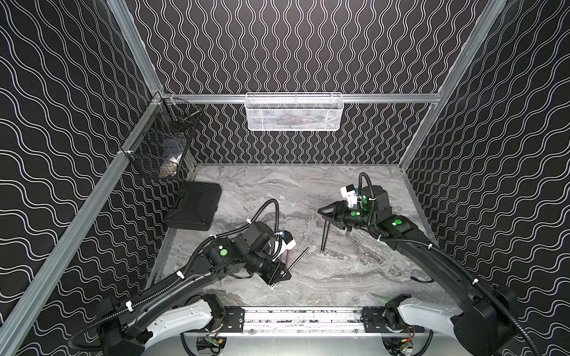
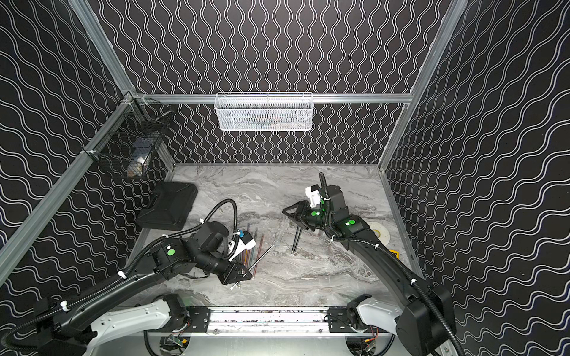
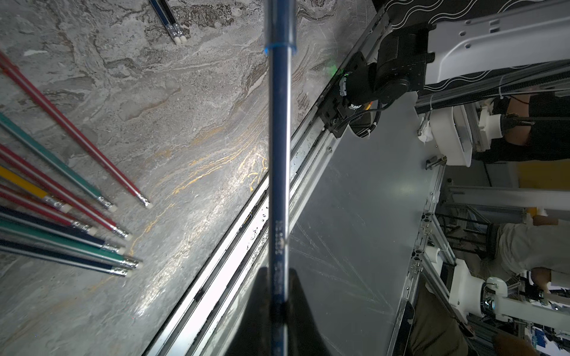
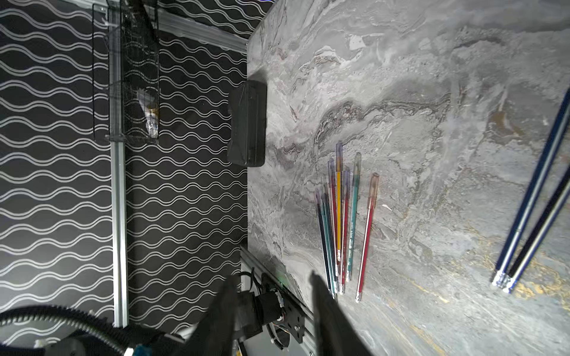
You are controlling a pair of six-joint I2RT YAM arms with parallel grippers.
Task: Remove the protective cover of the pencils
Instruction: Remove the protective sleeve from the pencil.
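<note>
Blue pencil [image 3: 278, 138] pinched in left tool [image 3: 279, 272], clearest from its wrist; right tool [image 4: 271, 276] spread

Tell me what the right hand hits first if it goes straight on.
Probably the table between the black case and the coloured pencils, since the right hand tilts down there; depth is unclear, so maybe the case.

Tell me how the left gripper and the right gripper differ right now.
The left gripper is shut on a blue pencil; the right gripper stands open and empty. The left gripper sits beside the bunch of coloured pencils; the right gripper is farther back, near two dark pencils. Both are black, each with two jaws.
</note>
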